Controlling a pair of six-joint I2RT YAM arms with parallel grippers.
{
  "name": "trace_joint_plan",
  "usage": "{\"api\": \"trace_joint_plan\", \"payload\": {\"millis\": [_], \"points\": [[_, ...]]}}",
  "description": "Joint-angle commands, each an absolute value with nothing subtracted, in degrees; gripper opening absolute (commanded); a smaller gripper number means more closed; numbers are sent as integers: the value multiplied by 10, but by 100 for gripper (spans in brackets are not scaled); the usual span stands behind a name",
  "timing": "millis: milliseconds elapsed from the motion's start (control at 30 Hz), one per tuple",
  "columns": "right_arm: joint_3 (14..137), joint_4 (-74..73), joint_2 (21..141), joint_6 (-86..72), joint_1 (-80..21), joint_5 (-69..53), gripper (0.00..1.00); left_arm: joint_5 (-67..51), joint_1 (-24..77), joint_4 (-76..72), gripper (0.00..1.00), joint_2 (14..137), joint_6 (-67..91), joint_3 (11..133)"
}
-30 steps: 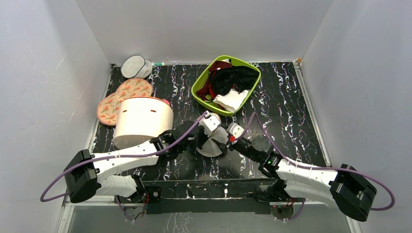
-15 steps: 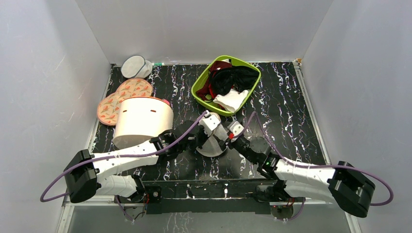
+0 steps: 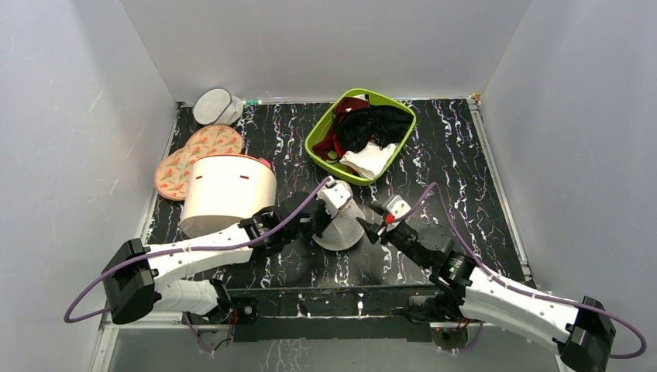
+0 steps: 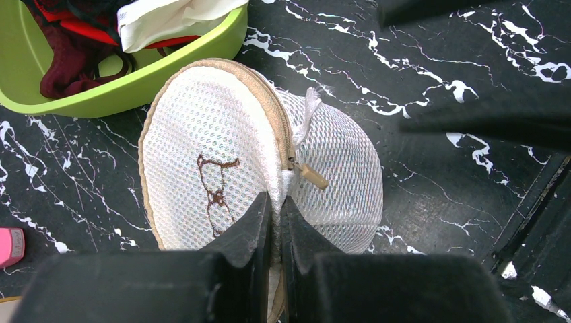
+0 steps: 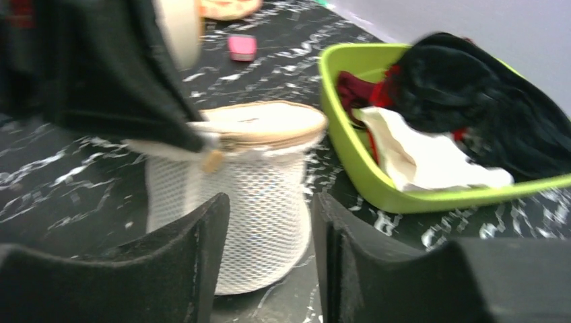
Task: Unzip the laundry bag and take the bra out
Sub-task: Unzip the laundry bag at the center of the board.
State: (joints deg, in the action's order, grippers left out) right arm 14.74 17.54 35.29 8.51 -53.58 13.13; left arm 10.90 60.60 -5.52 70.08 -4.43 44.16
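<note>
Within left gripper (image 4: 276,202), laundry bag (image 4: 202,148) rim.

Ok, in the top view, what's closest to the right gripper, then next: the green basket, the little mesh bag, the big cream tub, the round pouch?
From the right gripper, nearest first:
1. laundry bag, just to its left.
2. green basket, behind it, toward the back wall.
3. cream cylinder, over on the left.
4. grey mesh pouch, in the back-left corner.
</note>
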Motion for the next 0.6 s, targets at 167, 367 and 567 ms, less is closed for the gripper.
{"api": "trace_joint_plan", "payload": {"millis": [167,367,567], "points": [[172,257,424,128,-537,-91,30,106,605,-51,0,698,-42,465],[162,382,514,101,-538,-65,30,104,605,-52,0,691,-43,465],[154,429,528,99,-539,-18,30,101,605,-47,0,690,-42,468]]}}
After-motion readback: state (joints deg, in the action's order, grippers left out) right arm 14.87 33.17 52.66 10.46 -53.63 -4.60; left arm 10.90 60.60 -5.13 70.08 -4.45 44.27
